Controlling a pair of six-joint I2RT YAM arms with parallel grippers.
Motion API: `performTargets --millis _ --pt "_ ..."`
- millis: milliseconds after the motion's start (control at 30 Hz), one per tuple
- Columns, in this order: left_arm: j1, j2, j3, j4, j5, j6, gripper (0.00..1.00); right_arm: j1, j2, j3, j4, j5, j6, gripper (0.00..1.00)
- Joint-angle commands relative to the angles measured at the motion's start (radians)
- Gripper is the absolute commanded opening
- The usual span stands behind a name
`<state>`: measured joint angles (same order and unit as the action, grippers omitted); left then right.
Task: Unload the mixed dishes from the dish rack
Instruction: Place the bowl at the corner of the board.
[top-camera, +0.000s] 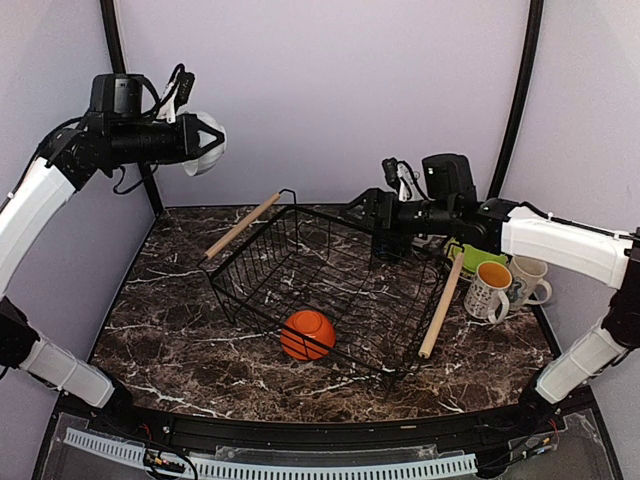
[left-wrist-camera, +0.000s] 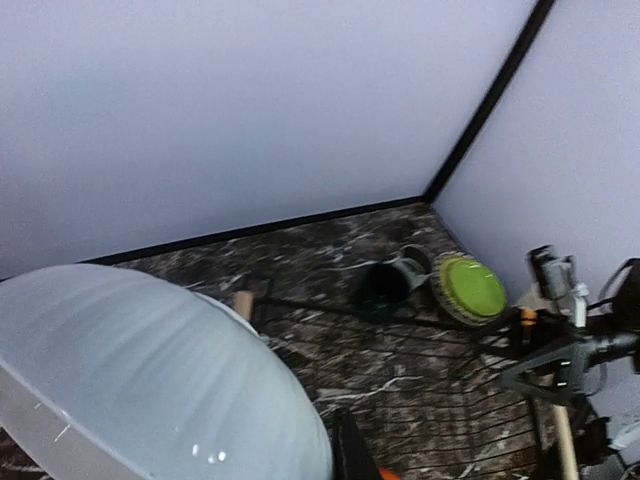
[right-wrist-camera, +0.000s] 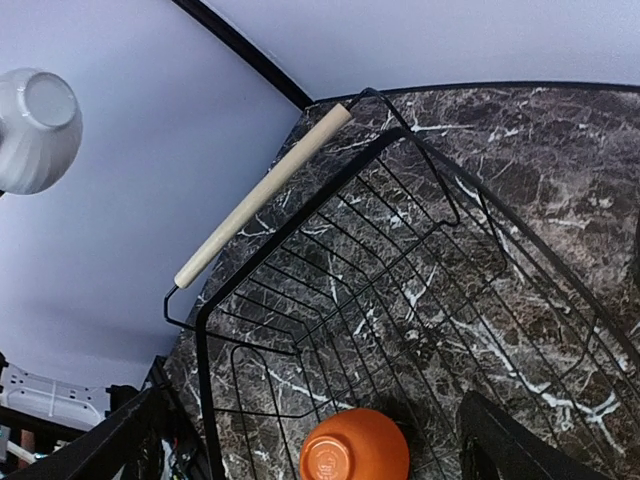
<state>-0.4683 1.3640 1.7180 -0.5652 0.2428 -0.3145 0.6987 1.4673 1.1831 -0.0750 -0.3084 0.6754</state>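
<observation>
Left claw is high above the worktop's far-left corner, pinched tight on the white bowl. The bowl hangs in open air, well above the rack and off to its left. So the step in hand looks like carrying that bowl out to a drop spot. It is not yet set down.

The rack sits mid-worktop, turned at an angle. One dish shows plainly inside it: the orange bowl, upside down on the wire floor at the near end.

Over on the right, two mugs stand on the worktop just outside the rack, with the green plate behind them. A dark cup sits near that plate. Whether it is inside the wire or just beyond it, I can't tell.

Right claw hangs over the rack's far-right part, jaws spread wide and holding nothing. Its wrist view looks down the basket toward the orange bowl.

What comes next, by my read, is this. The left arm has to lower onto bare marble left of the rack, and let go only once the bowl is resting. The right arm must reach in toward the orange bowl and down between the wires. With the bowl inverted there is no rim on offer. The jaws would have to straddle the dome or its foot ring, and that smooth curve could slip.
</observation>
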Motion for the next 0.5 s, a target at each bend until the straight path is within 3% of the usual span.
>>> performTargets --millis 0,133,300,467 --pt "0.012 0.030 -0.033 -0.309 -0.570 0.202 0.01 0.050 0.055 0.121 -0.251 0.175 -0.188 0.99" --pt "0.055 0.066 -0.123 -0.344 -0.626 0.183 0.01 0.086 0.096 0.192 -0.338 0.276 -0.244 0.99" --pt "0.157 0.115 -0.271 -0.290 -0.513 0.145 0.01 0.151 0.098 0.236 -0.405 0.491 -0.290 0.99" --pt "0.203 0.188 -0.377 -0.254 -0.528 0.143 0.01 0.161 0.060 0.225 -0.430 0.591 -0.267 0.99"
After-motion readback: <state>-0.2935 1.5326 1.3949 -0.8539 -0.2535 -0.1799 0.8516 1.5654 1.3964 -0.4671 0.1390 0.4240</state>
